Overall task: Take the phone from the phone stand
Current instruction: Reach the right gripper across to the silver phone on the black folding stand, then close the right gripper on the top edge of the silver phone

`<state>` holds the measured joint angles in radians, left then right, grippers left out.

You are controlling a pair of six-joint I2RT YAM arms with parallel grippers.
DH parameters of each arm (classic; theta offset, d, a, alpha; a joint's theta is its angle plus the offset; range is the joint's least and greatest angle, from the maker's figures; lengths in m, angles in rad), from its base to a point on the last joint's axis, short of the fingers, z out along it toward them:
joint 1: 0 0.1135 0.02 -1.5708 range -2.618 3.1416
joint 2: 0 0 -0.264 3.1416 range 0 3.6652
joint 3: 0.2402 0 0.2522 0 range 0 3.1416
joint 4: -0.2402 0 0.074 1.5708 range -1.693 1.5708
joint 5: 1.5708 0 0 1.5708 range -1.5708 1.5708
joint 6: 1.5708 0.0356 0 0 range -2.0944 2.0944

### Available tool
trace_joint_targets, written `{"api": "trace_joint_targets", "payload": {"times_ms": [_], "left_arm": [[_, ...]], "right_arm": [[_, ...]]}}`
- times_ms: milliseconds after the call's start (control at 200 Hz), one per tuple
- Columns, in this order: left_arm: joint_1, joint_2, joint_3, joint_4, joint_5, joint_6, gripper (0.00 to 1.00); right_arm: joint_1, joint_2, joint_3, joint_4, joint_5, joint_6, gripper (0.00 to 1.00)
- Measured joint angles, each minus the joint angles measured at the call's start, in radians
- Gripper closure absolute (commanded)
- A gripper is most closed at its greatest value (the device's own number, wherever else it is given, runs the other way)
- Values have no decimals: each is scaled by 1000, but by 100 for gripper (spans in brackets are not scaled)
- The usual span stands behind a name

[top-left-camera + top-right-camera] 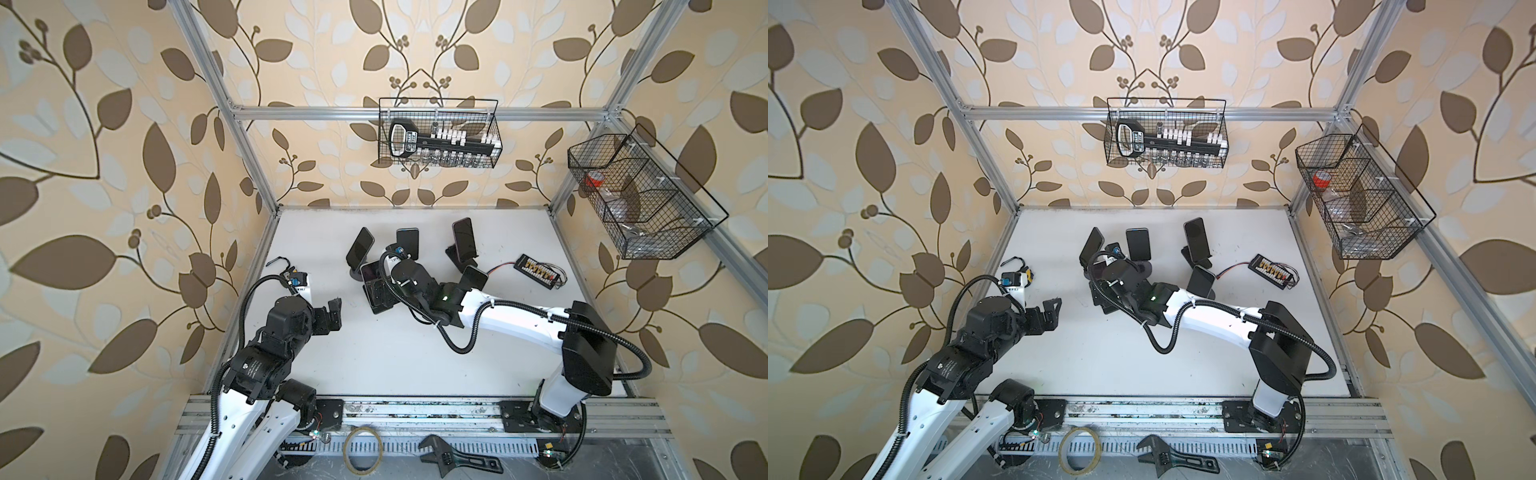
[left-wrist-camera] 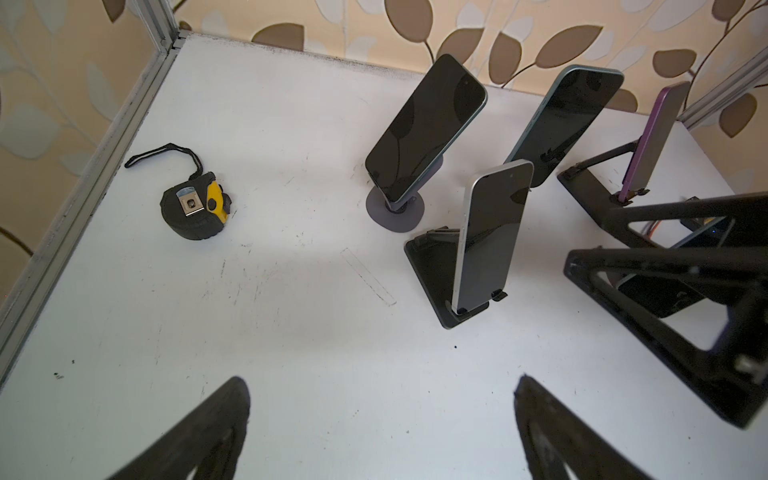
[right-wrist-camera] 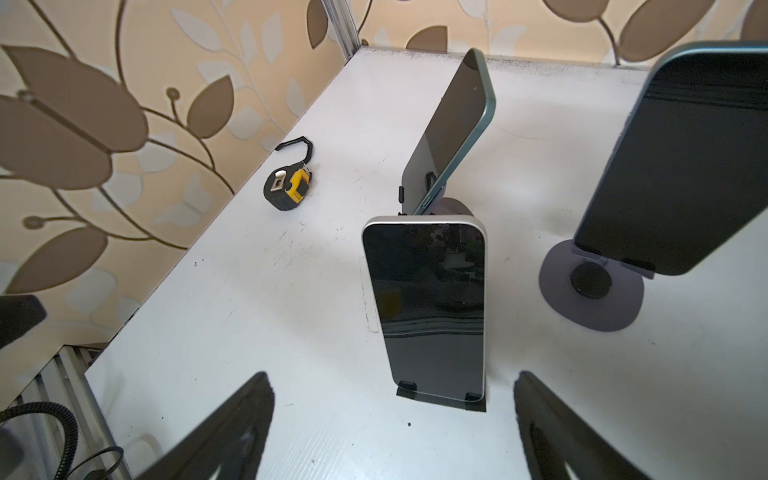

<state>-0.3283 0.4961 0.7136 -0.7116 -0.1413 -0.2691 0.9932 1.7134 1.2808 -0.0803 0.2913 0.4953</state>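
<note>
Mid-table: silver-edged phone [image 3: 424,307] stands in a black stand [image 3: 440,402], long axis near vertical, leaning back slightly. Its bottom short edge sits behind the stand's two lips, and the dark screen faces the right gripper [image 3: 392,377]. That gripper's fingers [image 3: 232,428] are spread wider than the phone, short of it, touching nothing. Teal phone [image 3: 453,124] is tilted just behind it; another phone [image 3: 681,166] on a grey disc stand [image 3: 590,299] crowds one side. Tape measure [image 3: 289,189] lies well apart. Left gripper [image 2: 380,380] is spread wide, empty, over bare table [image 2: 291,311].
</note>
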Motion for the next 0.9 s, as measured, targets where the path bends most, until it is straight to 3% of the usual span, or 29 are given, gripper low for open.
{"api": "trace_joint_targets", "payload": {"times_ms": [900], "left_arm": [[-58, -2, 1, -15, 164, 31, 1]], "right_arm": [[0, 231, 168, -54, 101, -29, 1]]}}
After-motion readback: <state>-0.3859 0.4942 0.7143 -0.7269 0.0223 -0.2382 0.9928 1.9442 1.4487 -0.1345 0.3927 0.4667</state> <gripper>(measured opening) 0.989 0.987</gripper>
